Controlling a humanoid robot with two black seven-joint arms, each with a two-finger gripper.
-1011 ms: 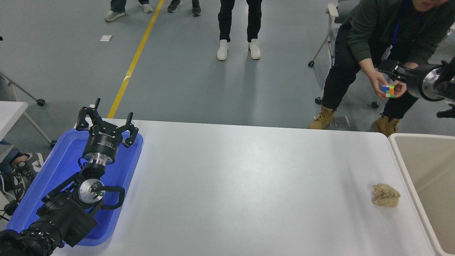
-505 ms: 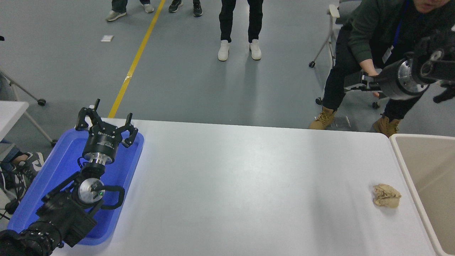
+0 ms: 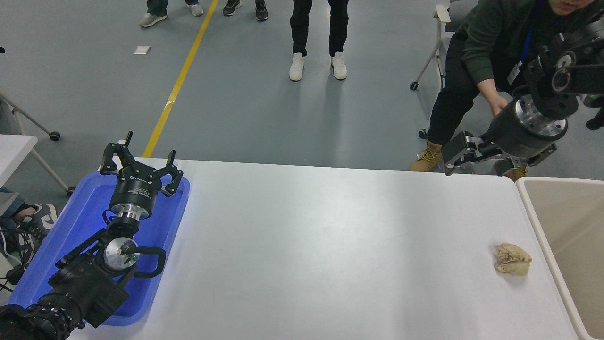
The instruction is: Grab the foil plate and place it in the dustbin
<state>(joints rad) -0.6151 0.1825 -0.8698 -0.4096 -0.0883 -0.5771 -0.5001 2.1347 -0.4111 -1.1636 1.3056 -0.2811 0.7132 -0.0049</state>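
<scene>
Right gripper (image 3: 460, 153) hangs at upper right beyond the dustbin (image 3: 538, 215), jaws seemingly parted, empty; left gripper (image 3: 140, 165), jaws spread, parked lower left

Grey floor (image 3: 245, 104) with yellow line (image 3: 177, 85) beyond white table (image 3: 321, 245).

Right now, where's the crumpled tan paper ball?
In the head view, the paper ball lies on the white table near its right edge, just left of the dustbin.
</scene>
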